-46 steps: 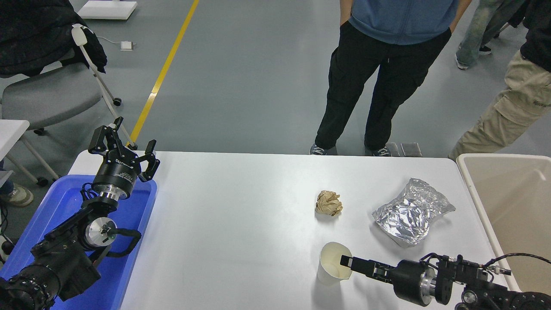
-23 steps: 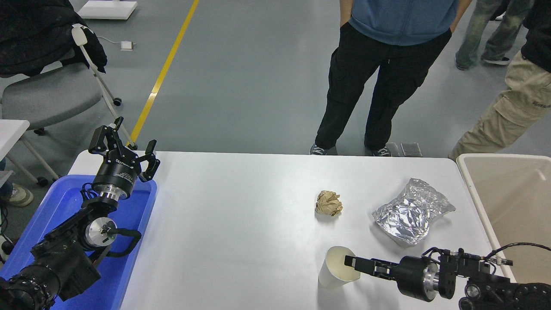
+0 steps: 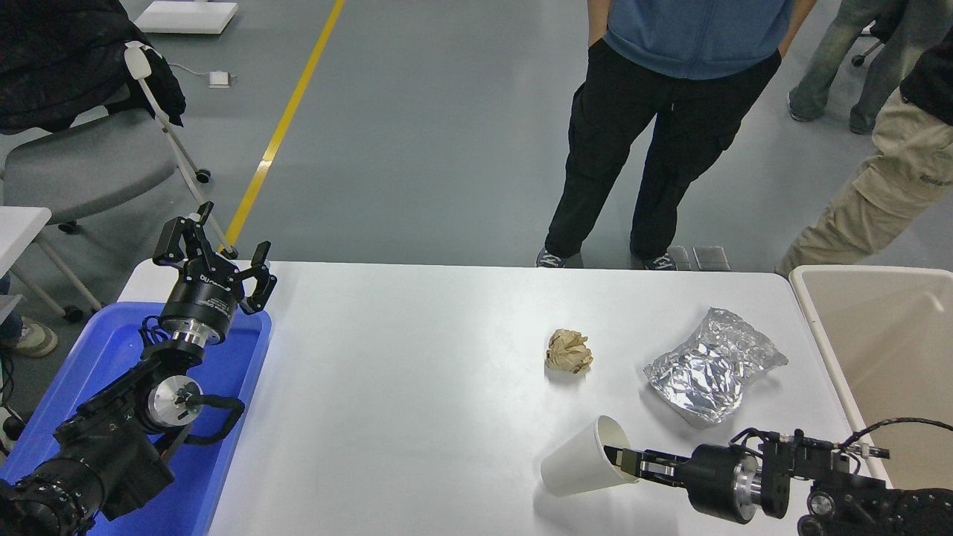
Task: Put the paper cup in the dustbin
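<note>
The plain white paper cup (image 3: pixel 579 467), tipped over with its rolled rim toward the dustbin (image 3: pixel 878 357), lies well apart from that large beige rectangular bin, which stands open just beside the desk's (image 3: pixel 417 387) right edge.

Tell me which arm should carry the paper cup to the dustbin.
The right. Its claw already reaches into the tipped paper cup, and the dustbin is on that side. The left claw sits parked over the blue tray.

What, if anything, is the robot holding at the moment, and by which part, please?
The right gripper holds the paper cup by its rim, one finger inside the mouth; the cup is tipped sideways. The left gripper holds nothing.
</note>
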Controlling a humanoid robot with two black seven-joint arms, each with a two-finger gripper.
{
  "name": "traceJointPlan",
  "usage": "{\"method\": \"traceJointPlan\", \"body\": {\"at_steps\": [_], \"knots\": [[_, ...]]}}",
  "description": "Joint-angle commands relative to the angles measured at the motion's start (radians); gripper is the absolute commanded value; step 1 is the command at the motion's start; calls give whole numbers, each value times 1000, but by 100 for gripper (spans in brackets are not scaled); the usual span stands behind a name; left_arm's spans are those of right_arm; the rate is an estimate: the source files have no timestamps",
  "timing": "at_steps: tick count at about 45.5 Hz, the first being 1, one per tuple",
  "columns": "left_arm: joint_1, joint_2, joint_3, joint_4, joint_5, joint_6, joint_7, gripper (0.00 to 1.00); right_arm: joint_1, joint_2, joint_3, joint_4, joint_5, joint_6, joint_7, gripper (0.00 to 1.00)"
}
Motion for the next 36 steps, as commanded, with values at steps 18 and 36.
{"method": "traceJointPlan", "body": {"at_steps": [18, 36], "knots": [[0, 0, 0, 0, 0, 0, 1, 100, 179, -404, 2, 315, 58, 58, 7, 0], [0, 0, 0, 0, 0, 0, -1, 100, 346, -622, 11, 373, 70, 216, 4, 0]]}}
